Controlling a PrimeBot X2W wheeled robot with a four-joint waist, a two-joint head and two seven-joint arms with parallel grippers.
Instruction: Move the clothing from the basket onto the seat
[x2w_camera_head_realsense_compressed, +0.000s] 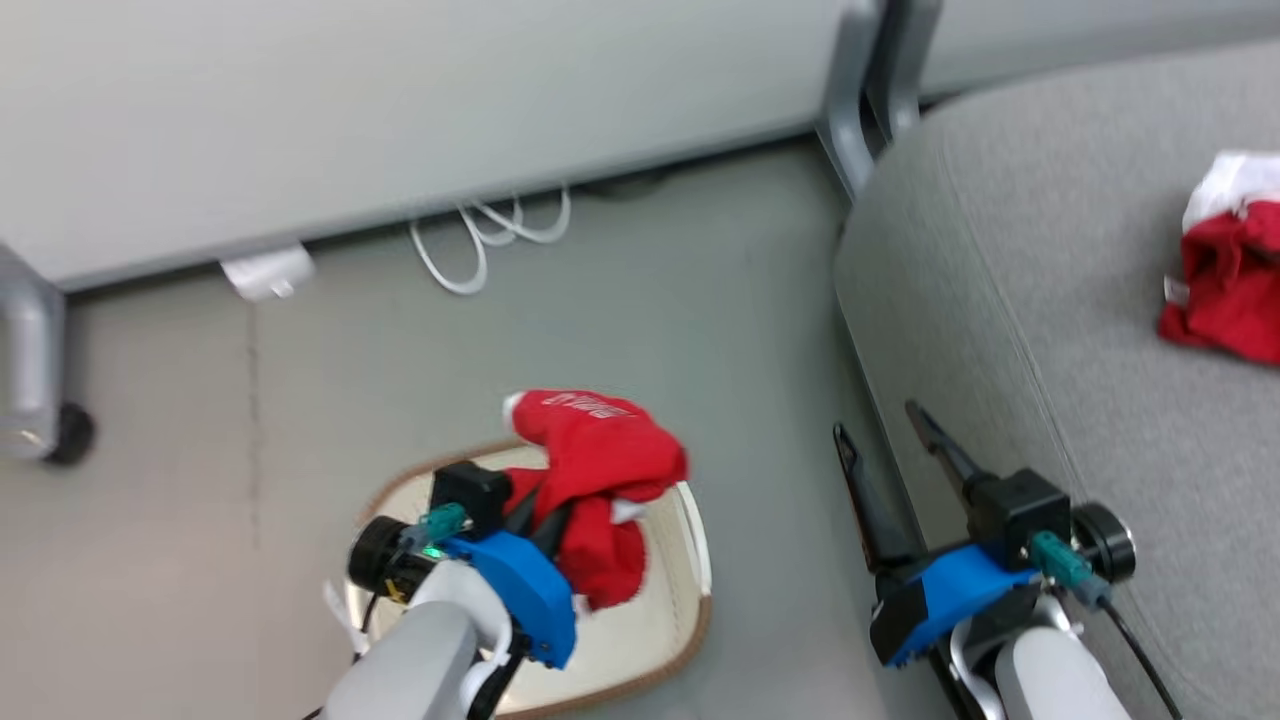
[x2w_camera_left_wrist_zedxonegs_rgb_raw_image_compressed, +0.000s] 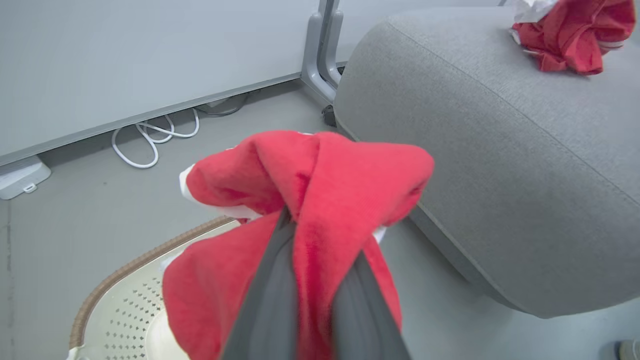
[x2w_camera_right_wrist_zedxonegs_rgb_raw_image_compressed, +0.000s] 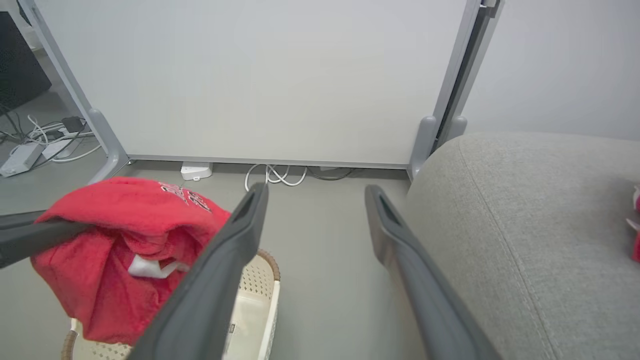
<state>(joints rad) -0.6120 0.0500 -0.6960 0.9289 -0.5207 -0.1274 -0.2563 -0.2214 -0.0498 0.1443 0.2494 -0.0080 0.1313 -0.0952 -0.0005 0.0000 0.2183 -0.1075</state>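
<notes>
Bright red cloth garment (x2w_camera_left_wrist_zedxonegs_rgb_raw_image_compressed: 320, 175): soft, fleecy nap, matt; white printed lettering. Second crumpled red garment (x2w_camera_head_realsense_compressed: 1225, 290): same matt cloth, white trim. Cream-white perforated basket (x2w_camera_right_wrist_zedxonegs_rgb_raw_image_compressed: 257, 277): smooth plastic, slight sheen; brown rim woven-look. Large light grey sofa (x2w_camera_head_realsense_compressed: 1050, 300): coarse-woven upholstery, matt, stitched seam. Grey floor (x2w_camera_head_realsense_compressed: 500, 330): smooth, matt. Right gripper (x2w_camera_right_wrist_zedxonegs_rgb_raw_image_compressed: 315, 192) fingers (x2w_camera_right_wrist_zedxonegs_rgb_raw_image_compressed: 220, 270): dark, smooth, matt.

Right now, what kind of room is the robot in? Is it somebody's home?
Probably an office or lab, not a home: a pale partition panel stands on metal feet, loose white cables lie on the plain grey floor, and a grey sofa sits beside them.
</notes>
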